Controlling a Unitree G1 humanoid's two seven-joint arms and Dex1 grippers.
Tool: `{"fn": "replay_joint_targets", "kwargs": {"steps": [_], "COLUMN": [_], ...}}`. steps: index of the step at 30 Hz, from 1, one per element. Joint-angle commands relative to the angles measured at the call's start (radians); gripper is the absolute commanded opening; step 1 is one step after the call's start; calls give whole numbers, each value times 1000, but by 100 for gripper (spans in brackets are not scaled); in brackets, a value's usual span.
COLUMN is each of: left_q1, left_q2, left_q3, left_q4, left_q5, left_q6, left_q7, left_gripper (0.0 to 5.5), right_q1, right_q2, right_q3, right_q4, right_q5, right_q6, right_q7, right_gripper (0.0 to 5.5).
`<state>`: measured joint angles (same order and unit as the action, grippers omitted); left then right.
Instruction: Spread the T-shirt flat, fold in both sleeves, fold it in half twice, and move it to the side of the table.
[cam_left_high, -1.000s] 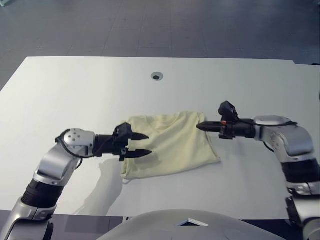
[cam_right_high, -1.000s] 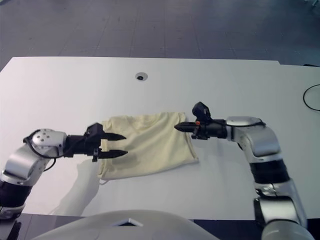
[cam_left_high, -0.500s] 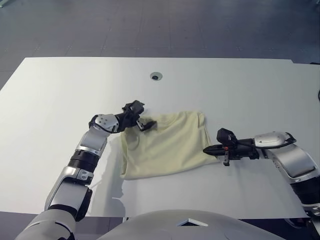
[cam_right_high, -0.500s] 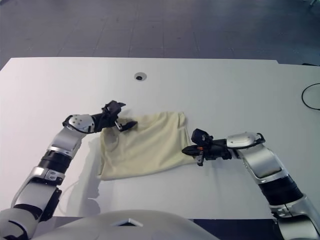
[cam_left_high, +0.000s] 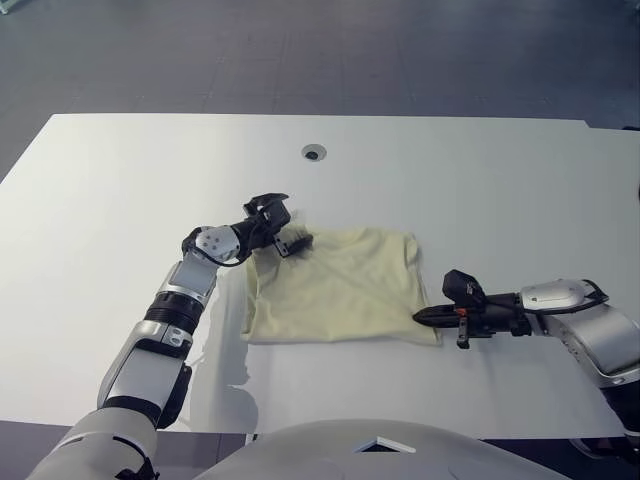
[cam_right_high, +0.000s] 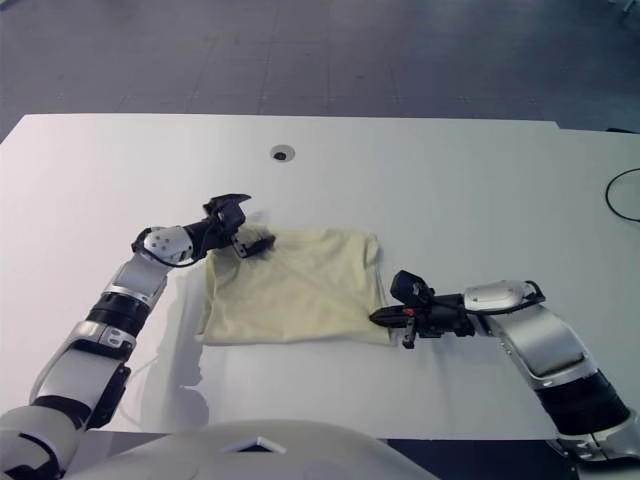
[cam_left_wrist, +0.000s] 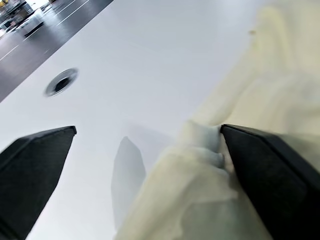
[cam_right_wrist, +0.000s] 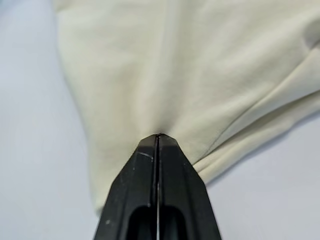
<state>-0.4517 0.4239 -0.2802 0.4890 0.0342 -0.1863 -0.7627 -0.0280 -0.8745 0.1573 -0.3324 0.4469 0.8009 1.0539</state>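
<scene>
Well beyond the T-shirt (cam_left_high: 335, 285), a table grommet (cam_left_high: 314, 153)

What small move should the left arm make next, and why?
Probably draw the left fingers back to the left to smooth the left edge of the shirt: they stand open with bunched cloth between them, while the right fingers are shut on its near right corner.
</scene>
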Motion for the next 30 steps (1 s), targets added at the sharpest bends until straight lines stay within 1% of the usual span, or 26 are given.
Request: {"fn": "replay_joint_targets", "kwargs": {"steps": [1, 4, 6, 11, 15, 18, 22, 26, 28, 30], "left_q1": [20, 40, 112, 388, 518, 537, 541, 467, 384, 256], "left_q2": [85, 152, 204, 348, 412, 441, 498, 511, 495, 456], "left_q3": [51, 117, 140, 148, 164, 142, 77, 6, -39, -87], "left_q4": [-195, -359, -511, -867, -1000, -984, -891, -740, -639, -511], "left_q5": [-23, -51, -82, -164, -179, -114, 13, 102, 143, 179], "left_q6": [54, 129, 215, 421, 526, 522, 454, 345, 270, 190], "left_q7": [-46, -64, -96, -192, -210, -189, -198, -220, -230, -245], "left_gripper": [538, 538, 538, 538, 538, 538, 538, 538, 538, 538], "right_q1": [-116, -195, -267, -417, -468, -498, -531, -509, -485, -452], "right_q2": [-2, -6, 18, 125, 187, 204, 202, 171, 149, 114], "right_q3": [-70, -70, -28, 104, 158, 207, 261, 265, 263, 260], "right_q4": [-42, -40, 30, 336, 532, 662, 784, 728, 679, 609], "right_q5": [74, 86, 30, -173, -262, -340, -438, -449, -452, -453], "right_q6": [82, 104, 55, -154, -265, -349, -455, -450, -438, -408], "right_q7": [-14, -10, -20, -75, -68, -47, -13, 48, 65, 85], "right_gripper": [0, 0, 0, 0, 0, 0, 0, 0, 0, 0]}}
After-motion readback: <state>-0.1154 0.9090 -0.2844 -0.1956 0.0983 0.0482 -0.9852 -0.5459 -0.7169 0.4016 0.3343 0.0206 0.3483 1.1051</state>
